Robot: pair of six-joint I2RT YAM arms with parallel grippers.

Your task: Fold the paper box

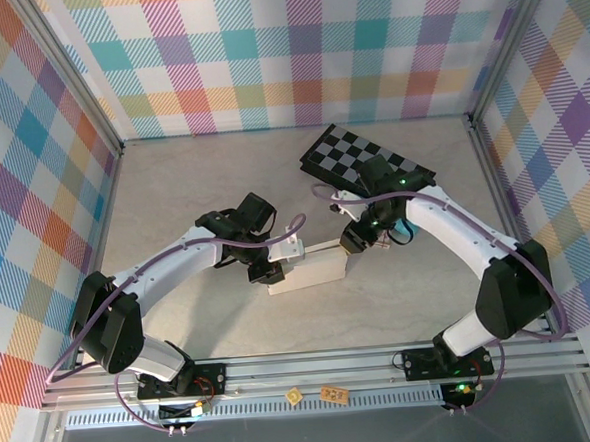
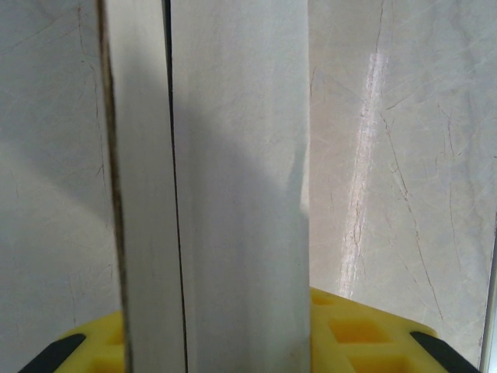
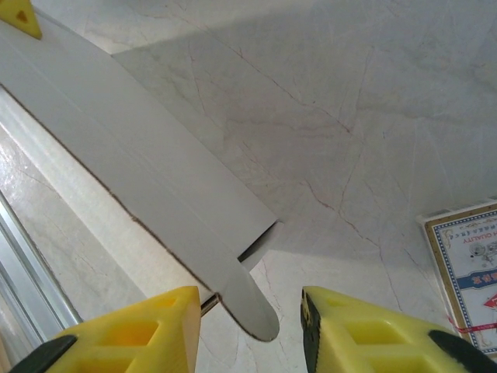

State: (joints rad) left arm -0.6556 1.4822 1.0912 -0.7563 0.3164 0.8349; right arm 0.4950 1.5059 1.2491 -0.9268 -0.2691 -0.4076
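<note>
1. The box (image 1: 313, 270) lies mid-bench (image 1: 173, 188), toward the near edge. Its long axis runs left to right, with a pincer at each end.
2. The left pincer (image 1: 265, 273) is at the box's left end, part closed on a doubled wall of card that fills the gap between its yellow fingers (image 2: 365, 342).
3. The right pincer (image 3: 248, 326) is at the right end, jaws apart, holding nothing. The box's rounded tab (image 3: 252, 307) points in between them, clear of the right-hand finger. The right arm is nearer, so that tab is likely its next job.
4. The card is thin, matte and white, with a brownish raw edge. The bench is pale and veined.
5. A printed packet (image 3: 466, 268) lies near the right pincer.
6. A checkered board (image 1: 367, 161) sits toward the far edge.
</note>
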